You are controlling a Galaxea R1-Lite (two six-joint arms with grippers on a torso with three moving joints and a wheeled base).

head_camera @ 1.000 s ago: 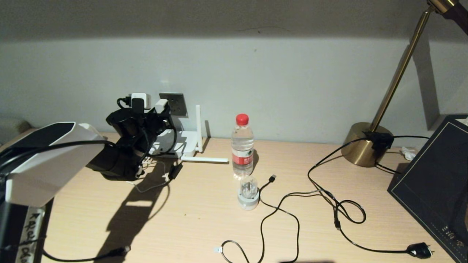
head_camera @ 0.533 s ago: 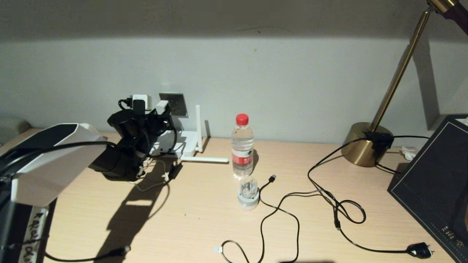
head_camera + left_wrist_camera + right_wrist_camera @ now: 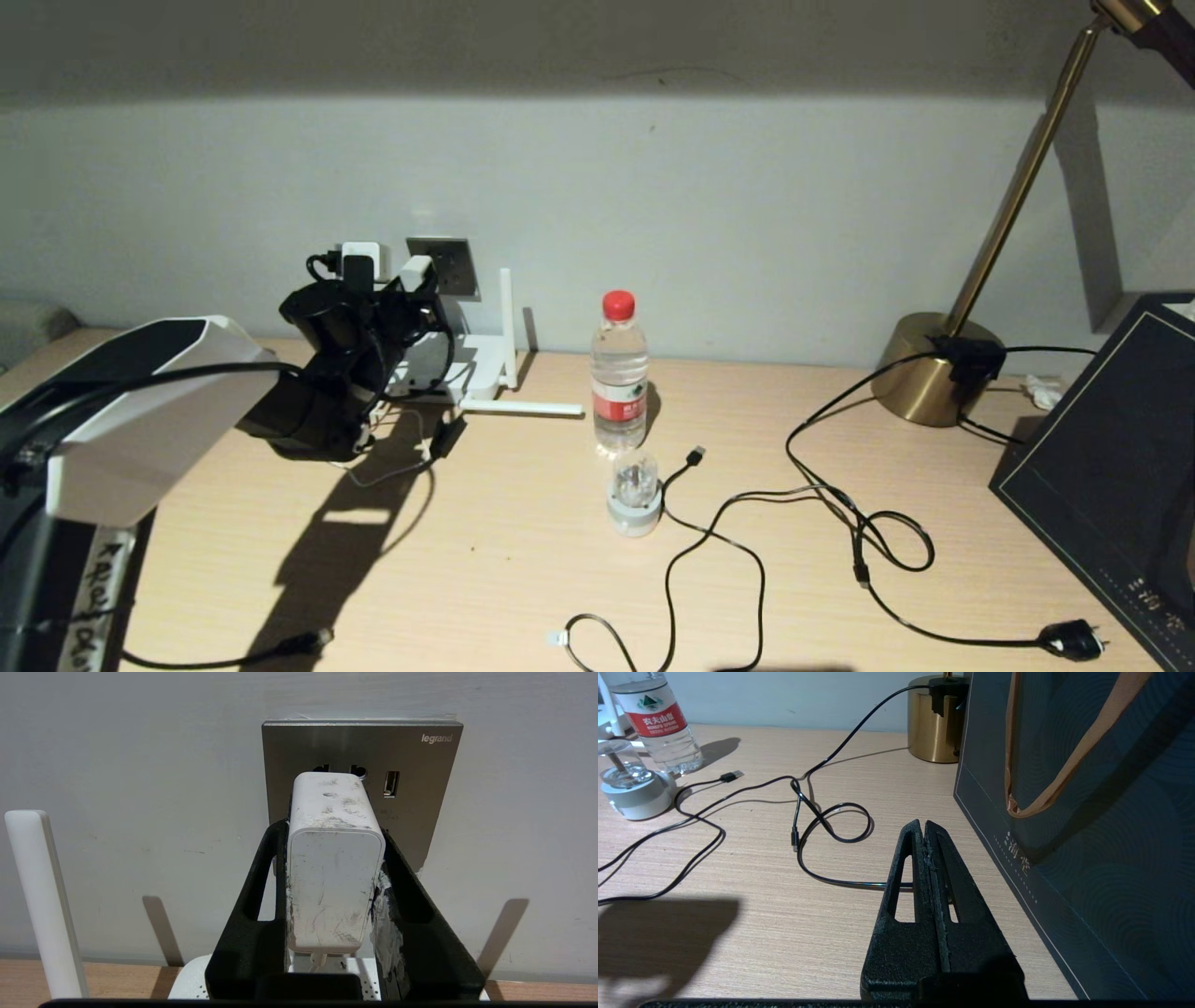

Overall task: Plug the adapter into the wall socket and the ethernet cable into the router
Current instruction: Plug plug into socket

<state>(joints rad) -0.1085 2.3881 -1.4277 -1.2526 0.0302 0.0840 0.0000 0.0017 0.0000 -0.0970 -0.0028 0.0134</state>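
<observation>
My left gripper is shut on the scuffed white adapter, one black finger on each side. The adapter's far end stands at the grey wall socket, just under its two upper pin holes; the pins are hidden. The head view shows this gripper raised at the socket, above the white router. The ethernet cable's clear connector lies at the table's front edge. My right gripper is shut on nothing, raised over the table beside a dark bag.
A water bottle and a clear-domed gadget stand mid-table. A thin USB cable and the lamp cord with its plug loop across the right half. A brass lamp base and the dark bag fill the right side.
My left arm has shifted slightly to the right and toward the wall, carrying the adapter closer to the socket. Everything else is unmoved.
</observation>
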